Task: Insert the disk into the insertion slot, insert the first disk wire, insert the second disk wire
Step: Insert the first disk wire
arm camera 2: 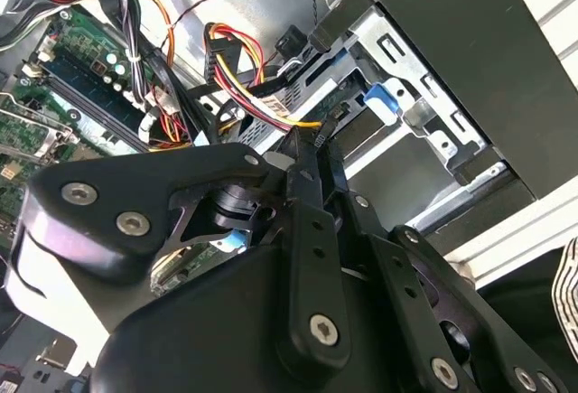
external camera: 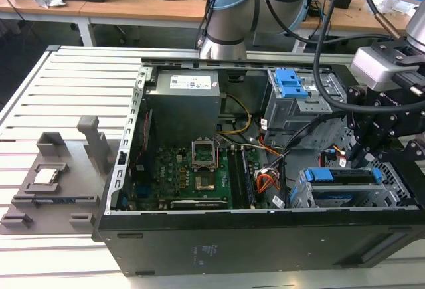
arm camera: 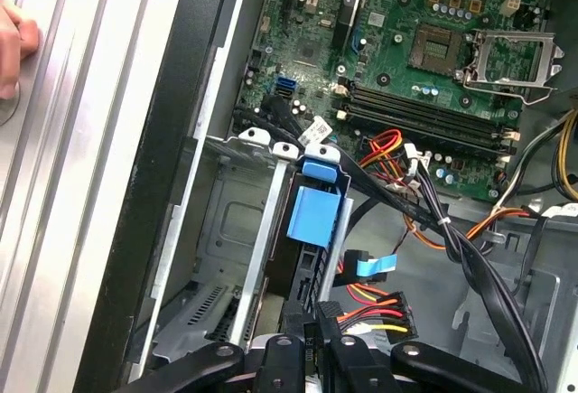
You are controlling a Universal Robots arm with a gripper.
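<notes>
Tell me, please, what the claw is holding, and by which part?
The claw seems to grip the black plug ending the red, yellow and black wire bundle, by the plug's body rather than the wires.

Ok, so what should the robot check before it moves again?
1. Is the silver hard drive in its bright blue plastic carrier lying inside the low grey metal bay? Ok.
2. Is the gripper close to the red, yellow and black wire bundle? Ok, they are right beside each other.
3. Is that bundle's plug pushed into the drive? Cannot tell.
4. Is the flat blue wire plugged in? Cannot tell; its end sits beside the drive.
5. Is the person's hand away from the gripper? Ok, it rests on the slatted metal table, outside the case.
</notes>
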